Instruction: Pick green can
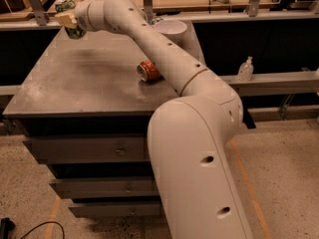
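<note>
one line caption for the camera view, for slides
Pick in progress: end effector at the green can by the far left corner of the table, crushed red-orange can lying mid-table.

At the far left corner of the bench (75, 86) the tool (67, 20) covers the middle of the green can (75, 32) — only top and base show. The arm (199, 148) hides part of the red can (148, 71) and the bowl (172, 30) — its own base is cut off below.

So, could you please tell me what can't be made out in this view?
Camera view:
- green can, far left table corner: middle covered by the gripper at it.
- crushed red can: right end behind the arm.
- white bowl: left side behind the arm.
</note>
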Tool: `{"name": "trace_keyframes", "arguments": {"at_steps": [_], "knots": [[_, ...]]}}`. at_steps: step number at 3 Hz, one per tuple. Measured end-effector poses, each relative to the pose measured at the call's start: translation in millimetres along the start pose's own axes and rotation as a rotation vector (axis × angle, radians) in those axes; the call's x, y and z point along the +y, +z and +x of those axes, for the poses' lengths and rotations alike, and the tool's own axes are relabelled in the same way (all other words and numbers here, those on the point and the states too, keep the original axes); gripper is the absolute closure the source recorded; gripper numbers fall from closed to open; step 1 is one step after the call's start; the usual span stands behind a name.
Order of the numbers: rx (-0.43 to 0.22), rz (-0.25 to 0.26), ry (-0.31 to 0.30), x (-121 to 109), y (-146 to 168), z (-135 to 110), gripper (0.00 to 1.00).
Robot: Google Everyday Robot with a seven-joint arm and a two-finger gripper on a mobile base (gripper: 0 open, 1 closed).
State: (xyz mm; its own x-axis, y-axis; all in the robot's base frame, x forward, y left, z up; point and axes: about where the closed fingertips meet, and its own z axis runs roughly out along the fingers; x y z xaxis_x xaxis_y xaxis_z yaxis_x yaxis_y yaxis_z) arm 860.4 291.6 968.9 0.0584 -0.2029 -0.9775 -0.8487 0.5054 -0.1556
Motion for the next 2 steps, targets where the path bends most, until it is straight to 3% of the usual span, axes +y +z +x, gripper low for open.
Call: {"name": "trace_keyframes", "arguments": {"at_steps": [1,2], "knots": [[-0.001,0.034,-0.006,-7.5,-40.9,-23.6,1.0],[0.003,0.031,-0.01,-3.8,-44.6,-25.6,1.0]]}}
